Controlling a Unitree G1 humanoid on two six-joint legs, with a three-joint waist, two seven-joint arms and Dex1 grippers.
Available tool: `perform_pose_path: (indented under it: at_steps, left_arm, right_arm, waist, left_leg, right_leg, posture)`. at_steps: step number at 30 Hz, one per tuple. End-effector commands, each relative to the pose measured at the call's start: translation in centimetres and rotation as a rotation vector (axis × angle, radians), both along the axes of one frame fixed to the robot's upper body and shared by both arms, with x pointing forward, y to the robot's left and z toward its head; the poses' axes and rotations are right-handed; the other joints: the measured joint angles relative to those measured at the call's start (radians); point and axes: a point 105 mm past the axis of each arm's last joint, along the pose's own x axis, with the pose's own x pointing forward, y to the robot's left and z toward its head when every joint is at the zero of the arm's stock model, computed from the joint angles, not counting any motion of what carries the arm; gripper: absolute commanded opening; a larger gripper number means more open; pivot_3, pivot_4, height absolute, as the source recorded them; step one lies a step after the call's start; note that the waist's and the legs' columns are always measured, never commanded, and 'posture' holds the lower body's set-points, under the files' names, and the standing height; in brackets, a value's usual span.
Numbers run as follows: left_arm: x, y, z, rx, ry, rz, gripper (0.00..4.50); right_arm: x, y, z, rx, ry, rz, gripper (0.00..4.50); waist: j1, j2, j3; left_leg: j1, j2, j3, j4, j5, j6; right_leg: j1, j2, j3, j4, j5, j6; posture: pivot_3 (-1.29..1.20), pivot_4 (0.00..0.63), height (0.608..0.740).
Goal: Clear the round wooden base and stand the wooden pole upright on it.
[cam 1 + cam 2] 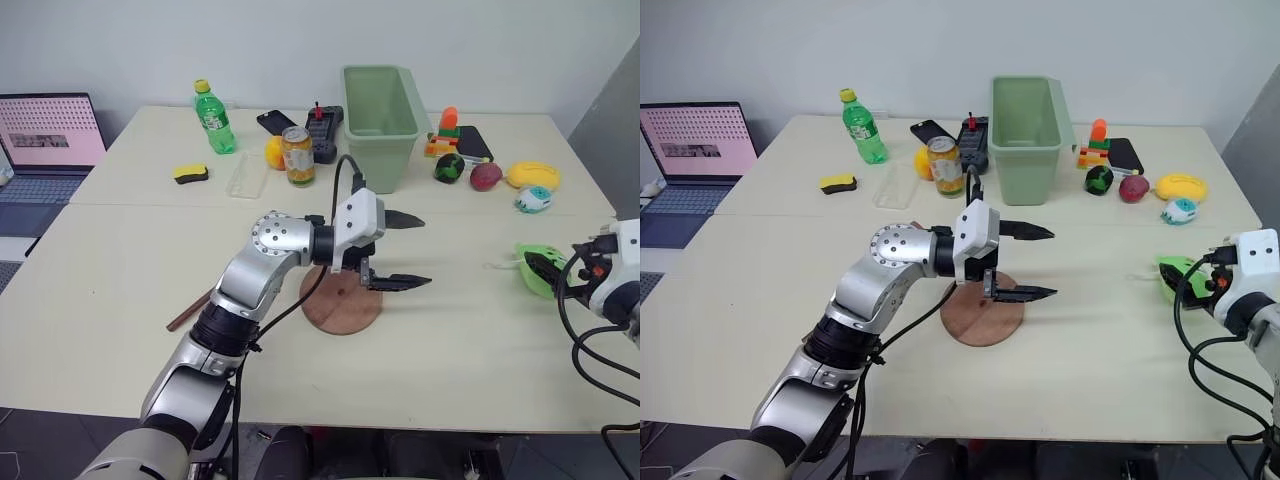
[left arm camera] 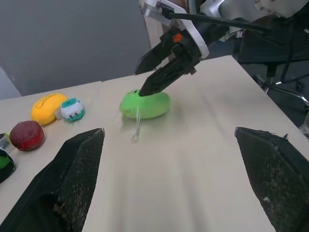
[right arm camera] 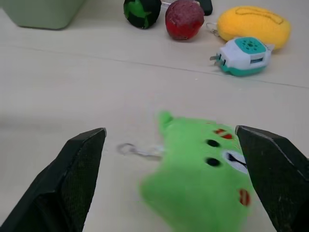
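Two arms show in the head camera's views: the left gripper (image 1: 405,250) hangs over the round wooden base (image 1: 342,302), fingers spread and pointing to the robot's right, nothing between them. That base lies flat on the cream table (image 1: 120,300) with nothing resting on it, and the wooden pole (image 1: 189,310) lies flat on the table to the left of it, mostly hidden behind the left arm. Far right, the right gripper (image 1: 540,268) sits at a green plush toy (image 1: 533,262). From the left wrist, the right gripper's fingertips (image 2: 147,88) hover above the toy's top. From the right wrist, its fingers stand wide apart either side of the toy, gripping nothing, a keyring (image 3: 129,149) lying beside it.
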Motion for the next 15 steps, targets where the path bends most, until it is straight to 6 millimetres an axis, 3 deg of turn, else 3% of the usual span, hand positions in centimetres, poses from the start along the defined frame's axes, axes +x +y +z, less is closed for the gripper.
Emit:
perform_pose_path:
  at_steps: [1, 5, 7, 10, 15]
  left_arm:
    - [-0.2, 0.1, 1.2, -0.038, -0.028, -0.009, 4.5]
    - [0.8, 2.2, 2.0, -0.046, -0.023, 0.07, 4.5]
    - [1.4, 4.3, 1.9, 0.01, -0.037, 0.147, 4.5]
    - [1.8, 9.2, 1.4, 0.165, -0.04, 0.283, 4.5]
    - [2.4, 15.8, 2.2, 0.319, 0.025, 0.542, 4.5]
  right_arm:
    - [-0.3, 0.2, 2.7, -0.065, -0.099, 0.03, 4.49]
    - [-1.0, 3.9, 3.9, -0.131, -0.141, 0.254, 4.49]
    - [-1.9, 6.8, 4.6, -0.146, -0.165, 0.423, 4.49]
    - [-3.7, 11.5, 4.9, -0.141, -0.154, 0.701, 4.49]
    - [-4.9, 16.3, 5.2, -0.096, -0.153, 0.968, 4.49]
  waist:
    - [0.0, 0.0, 0.0]
    - [-0.001, 0.0, 0.0]
    - [-0.007, 0.0, 0.0]
    - [-0.02, 0.001, 0.0]
    - [-0.016, -0.001, 0.002]
  left_leg:
    - [0.0, 0.0, 0.0, 0.0, 0.0, 0.0]
    - [0.0, 0.0, 0.0, 0.0, 0.0, 0.0]
    - [0.0, 0.001, 0.0, 0.0, 0.0, 0.0]
    - [0.002, 0.003, 0.0, -0.001, 0.0, 0.0]
    - [0.001, 0.01, -0.001, -0.001, 0.0, 0.0]
  right_leg:
    - [0.0, 0.0, 0.0, 0.0, 0.0, 0.0]
    - [0.0, 0.0, 0.0, 0.0, 0.0, 0.0]
    - [0.0, 0.001, -0.001, 0.0, 0.0, 0.0]
    - [0.0, 0.002, 0.0, 0.0, 0.0, 0.0]
    - [0.001, 0.003, -0.003, -0.001, 0.0, 0.0]
  posture:
    - [0.0, 0.15, 0.74]
    - [0.0, 0.15, 0.74]
    - [0.0, 0.15, 0.74]
    - [0.0, 0.15, 0.74]
    - [0.0, 0.15, 0.74]
